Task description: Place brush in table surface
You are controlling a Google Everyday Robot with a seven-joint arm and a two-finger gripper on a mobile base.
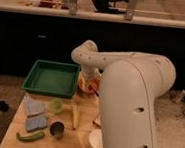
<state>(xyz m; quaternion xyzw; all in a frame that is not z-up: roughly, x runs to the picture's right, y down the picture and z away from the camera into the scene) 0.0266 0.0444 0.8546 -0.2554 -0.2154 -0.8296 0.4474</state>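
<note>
Pale plank table surface [76, 140] fills lower left; my gripper [91, 84] sits mid-frame beside the green tray [52, 77], grip state I cannot tell.

No legible text, labels or numbers (white arm [134, 93] included), claw [90, 84] low beside green tray [50, 77]

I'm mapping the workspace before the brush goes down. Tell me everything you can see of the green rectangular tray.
The green rectangular tray looks like plastic: shallow, with raised walls, a flat floor and nothing visible inside. It lies flat on the far left part of the pale wooden plank tabletop. The robot's gripper hangs close beside its right wall; whether they touch cannot be told.
</note>
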